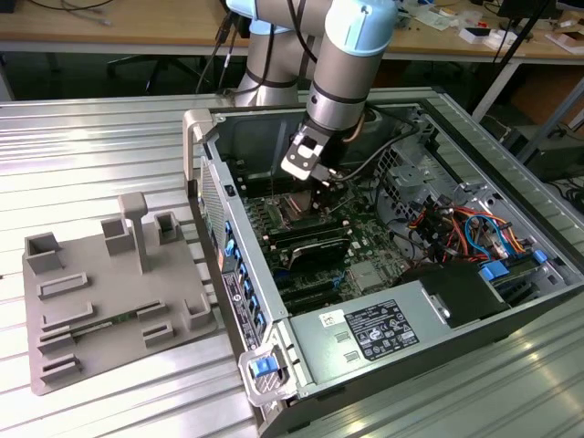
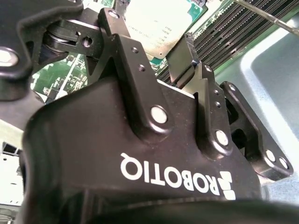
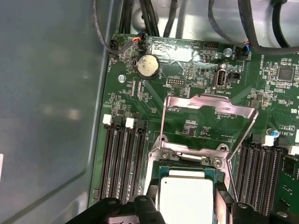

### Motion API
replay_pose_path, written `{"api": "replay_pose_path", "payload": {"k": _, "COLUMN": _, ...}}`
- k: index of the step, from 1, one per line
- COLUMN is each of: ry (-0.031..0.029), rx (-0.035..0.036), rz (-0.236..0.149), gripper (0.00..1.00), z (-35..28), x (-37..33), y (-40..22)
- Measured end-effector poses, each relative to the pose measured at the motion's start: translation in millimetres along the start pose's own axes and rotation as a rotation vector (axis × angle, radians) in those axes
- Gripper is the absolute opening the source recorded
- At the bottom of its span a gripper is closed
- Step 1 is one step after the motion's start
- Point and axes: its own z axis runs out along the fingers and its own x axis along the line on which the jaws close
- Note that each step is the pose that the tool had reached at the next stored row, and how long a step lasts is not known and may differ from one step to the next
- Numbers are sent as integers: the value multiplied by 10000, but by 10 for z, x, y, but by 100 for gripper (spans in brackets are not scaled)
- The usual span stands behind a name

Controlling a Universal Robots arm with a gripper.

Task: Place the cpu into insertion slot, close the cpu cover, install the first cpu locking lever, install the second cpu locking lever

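Gripper (image 2: 149, 30) clamps the cpu (image 3: 186, 189) by two opposite edges, right at the insertion slot (image 3: 187, 164), with the cpu cover (image 3: 205, 102) raised open beside it; any tilt or misalignment on release could seat it crooked and damage the slot.

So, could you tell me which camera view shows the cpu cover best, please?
The first wrist view: the cpu cover stands swung open, whole frame visible, beyond the cpu held by the gripper. In the exterior view the arm largely hides it; in the second wrist view the gripper body blocks it.
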Motion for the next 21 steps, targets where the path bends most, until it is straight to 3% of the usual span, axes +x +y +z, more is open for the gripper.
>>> {"api": "replay_pose_path", "payload": {"k": 10, "ry": -14, "rx": 11, "rz": 529, "gripper": 55, "z": 5, "x": 1, "y": 0}}
{"api": "replay_pose_path", "payload": {"k": 14, "ry": -21, "rx": 21, "rz": 959, "gripper": 55, "z": 8, "x": 1, "y": 0}}
{"api": "replay_pose_path", "payload": {"k": 17, "ry": -35, "rx": 37, "rz": 1708, "gripper": 55, "z": 14, "x": 1, "y": 0}}
{"api": "replay_pose_path", "payload": {"k": 21, "ry": -37, "rx": 40, "rz": 1858, "gripper": 55, "z": 15, "x": 1, "y": 0}}
